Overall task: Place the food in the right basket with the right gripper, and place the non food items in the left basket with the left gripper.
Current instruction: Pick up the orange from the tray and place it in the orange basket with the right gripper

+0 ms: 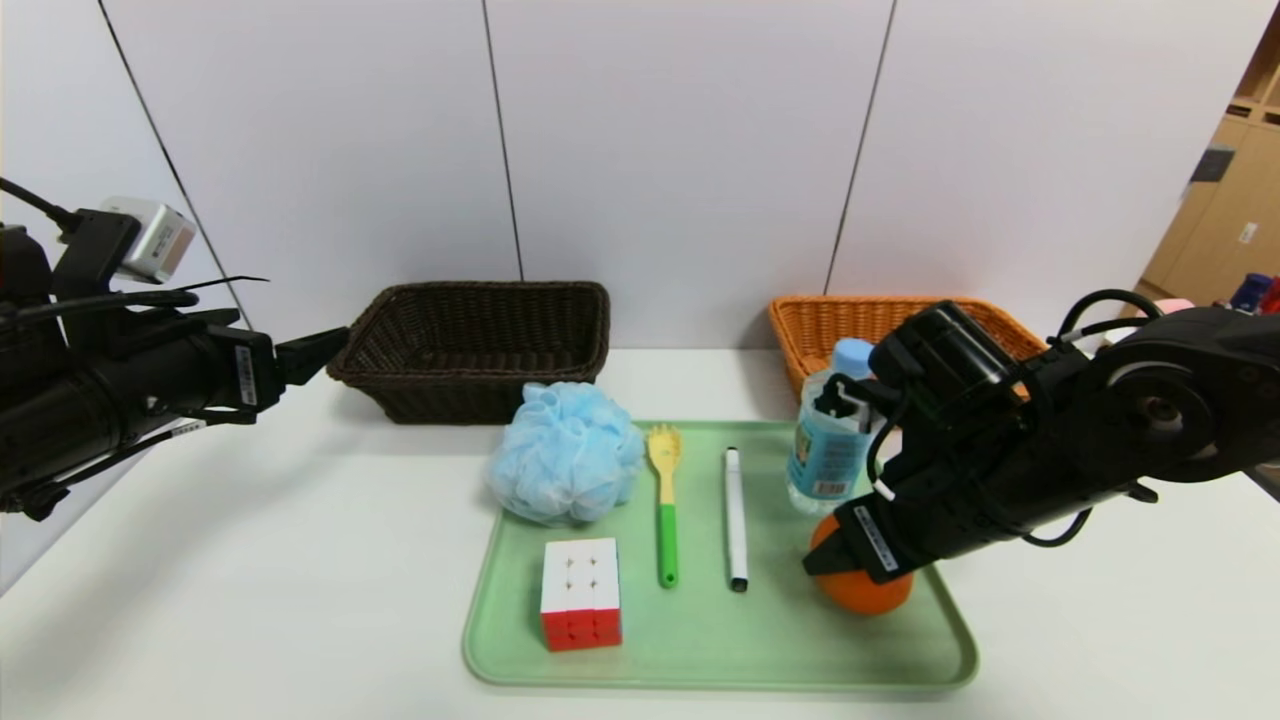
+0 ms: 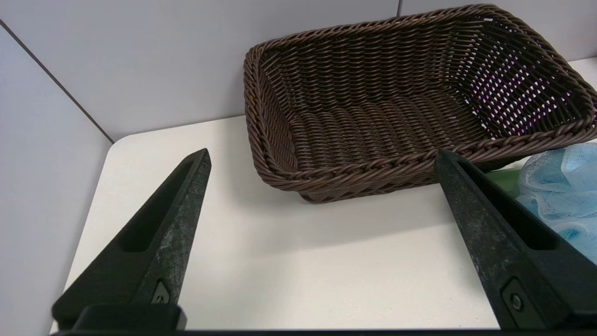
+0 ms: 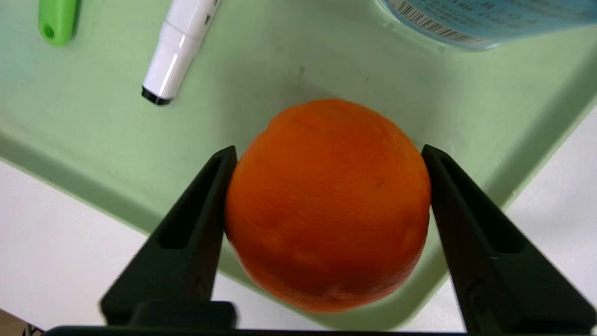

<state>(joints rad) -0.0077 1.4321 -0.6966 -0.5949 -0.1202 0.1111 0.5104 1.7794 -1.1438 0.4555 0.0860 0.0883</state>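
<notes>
Near the right front corner of the pale green plastic tray (image 1: 900, 660), your right gripper (image 3: 326, 154) pinches the round orange fruit (image 3: 329, 205) at its widest; smooth skin could roll free when lifted. Left gripper (image 2: 322, 158) hangs spread beside the dark brown wicker basket (image 2: 373, 121).

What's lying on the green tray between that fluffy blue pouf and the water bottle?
In the head view, between the fluffy light-blue bath pouf and the clear plastic water bottle lie a yellow spork with a green handle and a thin white marker, side by side.
</notes>
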